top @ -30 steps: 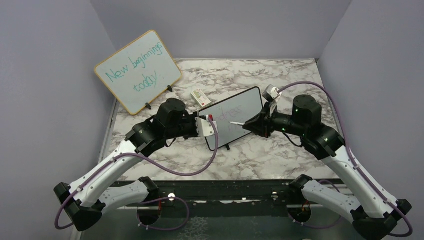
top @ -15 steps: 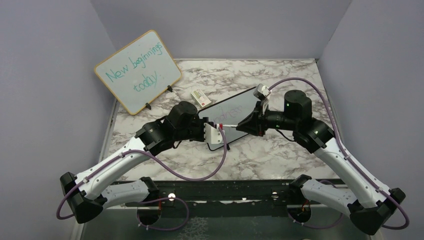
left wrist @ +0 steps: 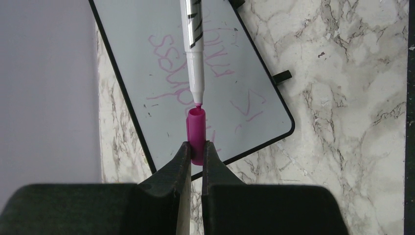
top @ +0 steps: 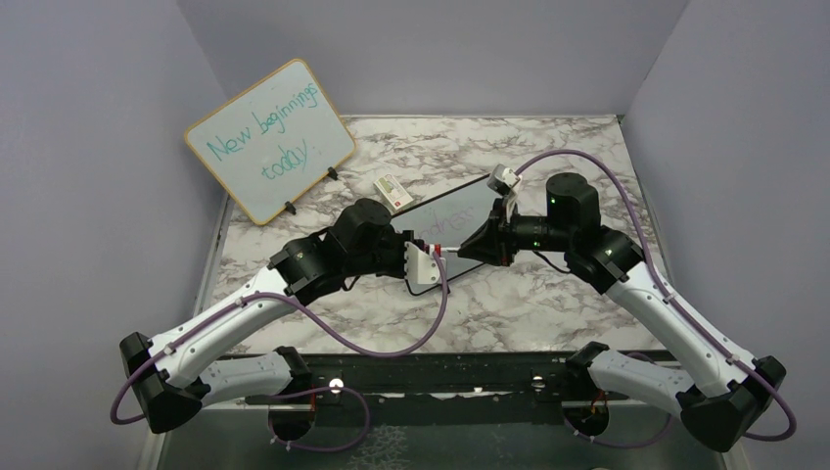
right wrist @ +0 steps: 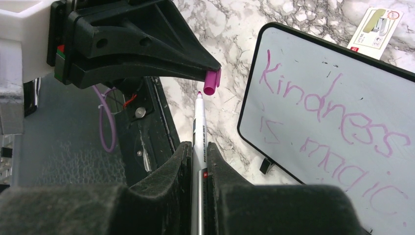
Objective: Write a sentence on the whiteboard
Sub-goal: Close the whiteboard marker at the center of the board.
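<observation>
The small black-framed whiteboard [top: 455, 208] lies on the marble table between the arms. The pink sentence [right wrist: 333, 105], "Kindness is magic", runs across it in two lines and shows sideways in the left wrist view. My left gripper [left wrist: 196, 144] is shut on a pink marker cap [left wrist: 196, 125], its mouth turned toward the right arm. My right gripper [right wrist: 198, 144] is shut on the white marker [right wrist: 199, 122]. The marker's pink tip sits right at the mouth of the cap [right wrist: 211, 81], above the whiteboard's near corner.
A larger wood-framed board [top: 269, 137] with teal writing leans at the back left. A small printed card [top: 391, 186] lies just behind the whiteboard. Grey walls close in the table on three sides, and a dark strip runs along its near edge.
The right gripper has carried the marker leftward, toward the cap. The left gripper has come rightward with the cap, so tip and cap now meet.
</observation>
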`<move>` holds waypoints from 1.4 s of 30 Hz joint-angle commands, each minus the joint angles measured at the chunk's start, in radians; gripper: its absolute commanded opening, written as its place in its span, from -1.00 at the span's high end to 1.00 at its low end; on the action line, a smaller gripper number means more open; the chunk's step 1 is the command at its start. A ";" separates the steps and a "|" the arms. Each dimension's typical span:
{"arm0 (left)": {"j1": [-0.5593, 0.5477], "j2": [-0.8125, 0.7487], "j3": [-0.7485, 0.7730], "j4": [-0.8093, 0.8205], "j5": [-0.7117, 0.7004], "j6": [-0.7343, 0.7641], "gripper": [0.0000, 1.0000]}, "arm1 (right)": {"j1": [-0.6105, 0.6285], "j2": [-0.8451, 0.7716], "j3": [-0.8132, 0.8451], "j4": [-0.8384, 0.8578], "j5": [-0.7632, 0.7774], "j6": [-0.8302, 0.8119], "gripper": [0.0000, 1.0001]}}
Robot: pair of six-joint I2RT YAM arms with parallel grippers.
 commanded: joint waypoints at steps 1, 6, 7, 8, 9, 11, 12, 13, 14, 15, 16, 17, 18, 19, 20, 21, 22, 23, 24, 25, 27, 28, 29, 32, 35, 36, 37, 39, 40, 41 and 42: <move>-0.012 0.000 0.040 0.025 0.002 0.003 1.00 | -0.001 0.005 0.015 0.004 -0.015 -0.015 0.99; -0.020 0.002 0.044 0.025 0.007 0.004 1.00 | -0.002 0.007 0.010 0.002 0.007 -0.016 0.99; -0.021 0.001 0.044 0.024 0.010 0.005 1.00 | -0.002 0.007 0.008 0.003 0.011 -0.014 0.99; -0.023 0.002 0.045 0.024 0.010 0.006 1.00 | -0.002 0.007 0.007 0.003 0.012 -0.015 0.99; -0.023 0.001 0.046 0.025 0.010 0.006 1.00 | -0.001 0.007 0.007 0.003 0.012 -0.013 0.99; -0.026 0.000 0.049 0.024 0.011 0.006 1.00 | -0.002 0.010 0.007 0.003 0.011 -0.014 1.00; -0.026 0.001 0.051 0.025 0.011 0.007 1.00 | -0.002 0.012 0.007 0.003 0.011 -0.014 0.99; -0.027 0.000 0.053 0.024 0.012 0.007 1.00 | -0.002 0.013 0.007 0.002 0.011 -0.015 0.99; -0.028 0.000 0.055 0.024 0.013 0.008 1.00 | -0.002 0.016 0.008 0.000 0.010 -0.015 0.99; -0.028 0.002 0.058 0.024 0.015 0.007 1.00 | -0.002 0.019 0.009 -0.002 0.008 -0.016 0.99; -0.029 0.003 0.060 0.024 0.019 0.007 1.00 | -0.002 0.019 0.009 -0.001 0.008 -0.016 0.99; -0.031 0.003 0.063 0.023 0.022 0.007 1.00 | -0.002 0.020 0.008 0.002 0.008 -0.014 0.99; -0.033 0.003 0.065 0.023 0.024 0.008 1.00 | -0.002 0.023 0.007 0.001 0.009 -0.014 0.99; -0.034 0.002 0.066 0.024 0.028 0.009 1.00 | -0.002 0.025 0.007 0.002 0.012 -0.014 0.99; -0.035 0.002 0.066 0.024 0.030 0.010 1.00 | -0.002 0.026 0.008 0.001 0.016 -0.014 0.99; -0.037 0.001 0.068 0.024 0.033 0.011 1.00 | -0.002 0.028 0.007 -0.002 0.017 -0.017 1.00; -0.037 0.002 0.067 0.023 0.031 0.012 1.00 | -0.002 0.027 0.008 -0.002 0.025 -0.018 0.99; -0.037 0.001 0.066 0.024 0.027 0.014 1.00 | -0.002 0.025 0.008 -0.005 0.035 -0.020 0.99; -0.037 0.001 0.062 0.021 0.021 0.016 1.00 | -0.001 0.020 0.007 -0.008 0.045 -0.022 0.99; -0.037 0.000 0.059 0.020 0.014 0.018 1.00 | -0.001 0.015 0.006 -0.007 0.049 -0.019 0.99; -0.039 -0.001 0.051 0.015 0.001 0.020 1.00 | -0.002 0.004 0.009 -0.008 0.049 -0.018 0.99; -0.039 -0.002 0.049 0.013 -0.004 0.020 1.00 | -0.002 0.000 0.012 -0.011 0.045 -0.018 0.99; -0.039 -0.002 0.045 0.011 -0.009 0.020 1.00 | -0.002 -0.004 0.013 -0.014 0.045 -0.019 0.99; -0.039 -0.001 0.039 0.006 -0.013 0.019 1.00 | -0.002 -0.011 0.017 -0.032 0.064 -0.027 0.99; -0.039 0.000 0.041 0.004 -0.010 0.020 1.00 | -0.001 -0.011 0.020 -0.040 0.063 -0.030 0.99; -0.039 -0.001 0.044 0.004 -0.006 0.020 1.00 | -0.002 -0.009 0.021 -0.042 0.061 -0.030 0.99; -0.039 0.001 0.047 0.003 0.001 0.019 1.00 | -0.002 -0.006 0.021 -0.041 0.057 -0.030 0.99; -0.039 0.005 0.057 0.003 0.016 0.016 1.00 | -0.002 -0.002 0.021 -0.036 0.051 -0.029 0.99; -0.040 0.009 0.063 0.003 0.023 0.015 1.00 | -0.002 0.003 0.021 -0.034 0.045 -0.029 0.99; -0.040 0.013 0.068 0.004 0.029 0.014 1.00 | -0.002 0.005 0.021 -0.030 0.040 -0.027 1.00; -0.042 0.016 0.072 0.004 0.033 0.014 1.00 | -0.002 0.008 0.021 -0.026 0.035 -0.024 1.00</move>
